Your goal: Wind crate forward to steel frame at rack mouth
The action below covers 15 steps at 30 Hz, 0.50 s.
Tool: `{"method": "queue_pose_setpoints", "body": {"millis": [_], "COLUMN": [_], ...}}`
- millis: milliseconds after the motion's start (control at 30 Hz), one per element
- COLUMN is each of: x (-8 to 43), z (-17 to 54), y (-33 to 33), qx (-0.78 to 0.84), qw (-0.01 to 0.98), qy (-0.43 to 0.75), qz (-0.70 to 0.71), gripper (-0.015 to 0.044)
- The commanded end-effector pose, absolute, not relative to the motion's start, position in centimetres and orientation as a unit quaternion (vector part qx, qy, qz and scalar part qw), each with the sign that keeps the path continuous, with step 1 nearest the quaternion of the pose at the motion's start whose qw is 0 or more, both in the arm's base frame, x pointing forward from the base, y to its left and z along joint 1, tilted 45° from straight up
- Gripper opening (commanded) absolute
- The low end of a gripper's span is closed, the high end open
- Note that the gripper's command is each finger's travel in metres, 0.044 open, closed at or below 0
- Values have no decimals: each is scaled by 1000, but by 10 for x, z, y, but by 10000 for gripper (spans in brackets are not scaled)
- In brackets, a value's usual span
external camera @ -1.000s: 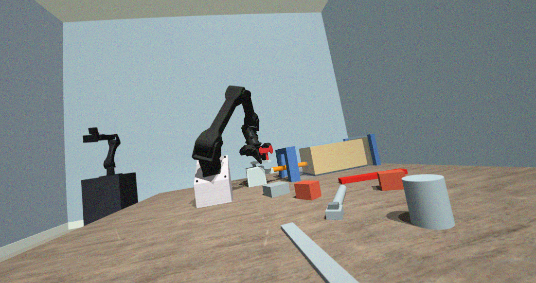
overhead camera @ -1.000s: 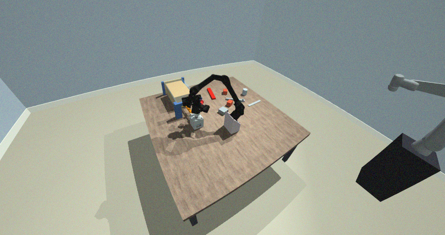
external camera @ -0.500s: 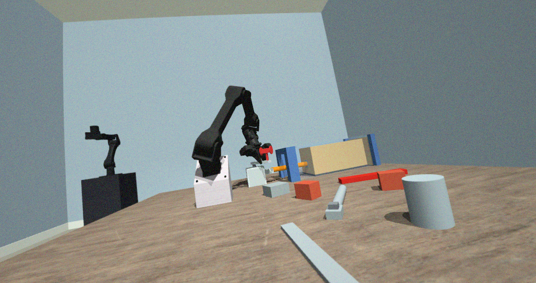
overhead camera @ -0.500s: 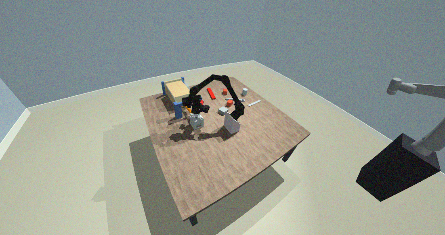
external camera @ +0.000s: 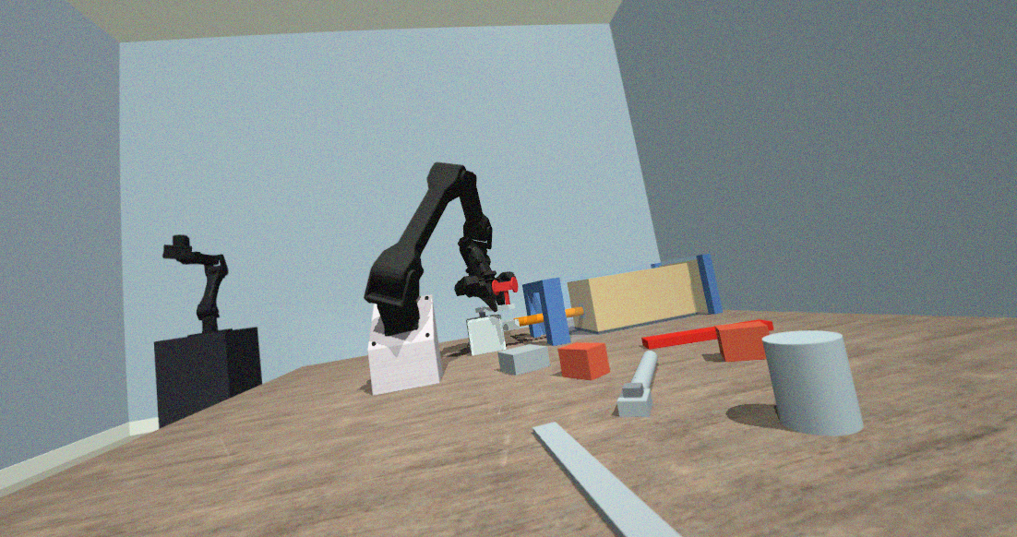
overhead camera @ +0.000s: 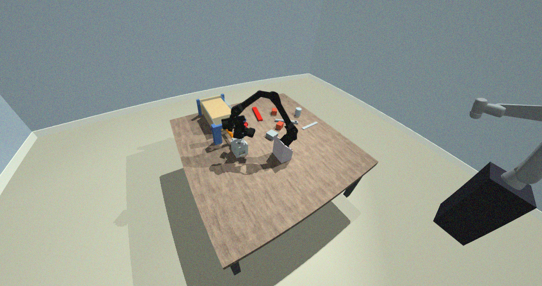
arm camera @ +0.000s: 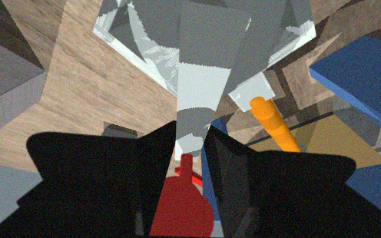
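My gripper (external camera: 496,299) (arm camera: 190,127) is shut on the winch handle's red grip (overhead camera: 245,125) (external camera: 505,285) (arm camera: 183,207). The handle's grey arm (arm camera: 203,84) reaches from below the fingers over the winch (overhead camera: 239,148) (external camera: 486,336). The key is hidden in the wrist view; how deep it sits I cannot tell. An orange strap (external camera: 530,319) (arm camera: 273,120) runs from the winch through the blue frame (overhead camera: 216,134) (external camera: 554,313) to the tan crate (overhead camera: 216,108) (external camera: 632,295). The crate looks flat, with a gap visible between its front and the frame. Clear panels are hard to make out.
Behind the winch lie a grey block (overhead camera: 271,134) (external camera: 523,361), two red blocks (external camera: 584,361) (external camera: 740,341), a red bar (overhead camera: 257,113) and a grey tool (external camera: 642,374). A grey cylinder (external camera: 814,384) and a flat strip (external camera: 604,487) lie farther away. My pale base (overhead camera: 282,152) stands nearby.
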State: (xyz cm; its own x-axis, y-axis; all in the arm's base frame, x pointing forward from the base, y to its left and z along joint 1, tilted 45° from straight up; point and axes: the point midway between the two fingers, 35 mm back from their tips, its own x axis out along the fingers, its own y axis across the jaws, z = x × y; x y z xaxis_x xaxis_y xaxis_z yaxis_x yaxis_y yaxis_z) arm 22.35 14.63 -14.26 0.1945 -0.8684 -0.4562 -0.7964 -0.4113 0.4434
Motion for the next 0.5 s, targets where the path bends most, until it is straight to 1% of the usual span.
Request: {"method": "queue_pose_setpoints", "body": {"millis": [0,467], "x": [223,216], "z": [-143,-141], "y": [145,141], "qx": [772,757], "qw": [55,10], "qy": [-539,-585], "qz": [-334,-292], "gripper": [0,0]}}
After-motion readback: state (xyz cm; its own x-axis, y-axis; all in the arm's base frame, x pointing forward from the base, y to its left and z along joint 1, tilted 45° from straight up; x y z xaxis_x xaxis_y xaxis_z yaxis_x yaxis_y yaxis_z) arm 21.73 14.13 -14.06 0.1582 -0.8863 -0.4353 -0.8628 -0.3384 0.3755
